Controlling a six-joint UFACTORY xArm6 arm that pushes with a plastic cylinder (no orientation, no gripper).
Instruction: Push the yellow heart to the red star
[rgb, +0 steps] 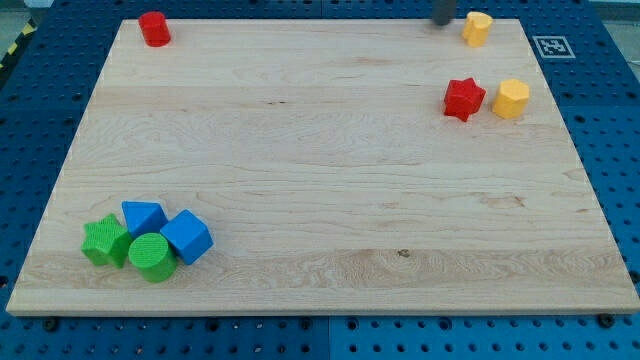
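The red star lies near the view's right edge of the wooden board. A yellow block sits just to its right, almost touching it. A second yellow block sits at the view's top right. The top one of the two is the heart. Only the lower end of my dark rod shows at the view's top edge. My tip is just left of the top yellow block, a small gap apart, and well above the red star.
A red block sits at the view's top left corner. At the bottom left is a tight cluster of a green star, a blue block, a blue cube and a green cylinder.
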